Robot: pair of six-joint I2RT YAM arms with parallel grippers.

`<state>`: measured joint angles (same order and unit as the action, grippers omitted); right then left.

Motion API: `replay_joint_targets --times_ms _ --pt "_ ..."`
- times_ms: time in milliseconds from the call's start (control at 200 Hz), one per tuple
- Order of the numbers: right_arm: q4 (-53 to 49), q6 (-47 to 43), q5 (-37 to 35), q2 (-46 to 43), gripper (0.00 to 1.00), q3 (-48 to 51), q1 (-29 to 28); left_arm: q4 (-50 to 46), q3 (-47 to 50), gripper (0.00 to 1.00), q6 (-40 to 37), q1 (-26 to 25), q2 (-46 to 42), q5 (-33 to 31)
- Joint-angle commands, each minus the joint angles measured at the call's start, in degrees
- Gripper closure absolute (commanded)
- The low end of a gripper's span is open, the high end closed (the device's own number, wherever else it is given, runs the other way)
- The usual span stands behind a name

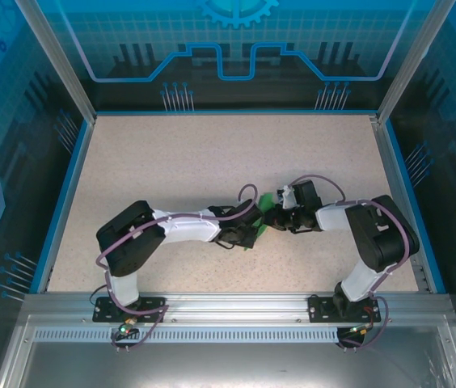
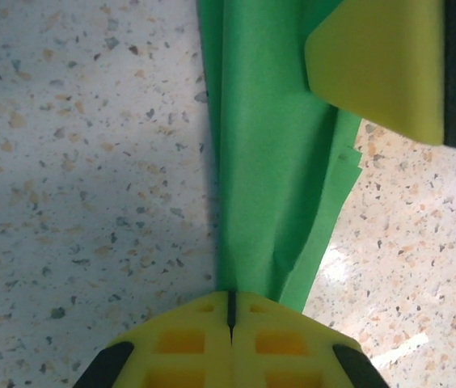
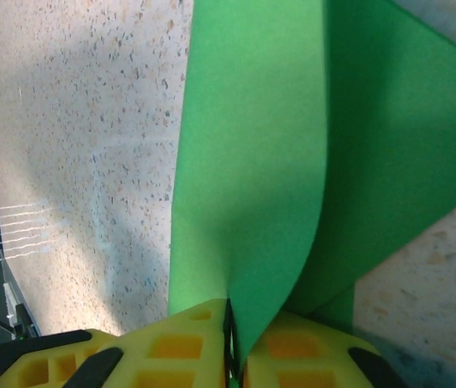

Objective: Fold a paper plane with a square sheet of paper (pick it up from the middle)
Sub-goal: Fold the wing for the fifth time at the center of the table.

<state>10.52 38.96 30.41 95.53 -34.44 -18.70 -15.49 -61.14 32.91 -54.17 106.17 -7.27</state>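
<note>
**Desk:** Start with the overhead. Where is everything?

**Me:** Both arms bend inward over the middle of the table (image 1: 171, 162). My left gripper (image 1: 252, 233) and right gripper (image 1: 275, 218) almost meet tip to tip. The paper (image 1: 267, 200) sits between them, and just a scrap of green shows past the fingers. I judge they hold it from opposite ends so that a fold can be kept taut and straight.

**Desk:** And the left wrist?

**Me:** The left gripper (image 2: 230, 311) has its jaws pressed together, with the seam a thin dark line. The paper (image 2: 268, 162) runs straight out of that seam, so the jaws are clamped on the narrow end of a folded strip. Several layers show along the strip's right edge. A yellow pad (image 2: 382, 65) overlaps the far end at top right, and I take it for the other arm's.

**Desk:** Right wrist?

**Me:** The right gripper (image 3: 230, 323) is pinched on the paper (image 3: 252, 162) too. There is barely a slit between the fingers, and green fills it, so it is gripping and not open. From there two flaps spread apart in a V. I can't tell whether the paper touches the table (image 3: 90, 162) underneath.
</note>
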Motion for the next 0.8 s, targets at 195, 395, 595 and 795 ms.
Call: replay_joint_targets --times_ms 195,395,595,795 --pt "-16.74 -4.45 -7.64 -10.16 0.76 -0.72 0.58 -2.52 2.08 1.0 -0.99 -0.76 6.15 -2.18" --pt "-22.99 -4.84 -8.35 -16.07 0.78 -1.77 0.07 -2.02 2.34 1.0 -1.79 -0.76 6.11 -2.14" --pt "-14.88 0.52 -3.21 -15.83 0.88 -1.51 -1.78 -0.15 3.28 1.0 -2.44 -1.16 5.72 -2.06" --pt "-5.18 5.49 -0.92 -8.44 0.95 -1.68 -2.83 1.03 4.31 1.0 -2.83 -1.55 5.21 -2.23"
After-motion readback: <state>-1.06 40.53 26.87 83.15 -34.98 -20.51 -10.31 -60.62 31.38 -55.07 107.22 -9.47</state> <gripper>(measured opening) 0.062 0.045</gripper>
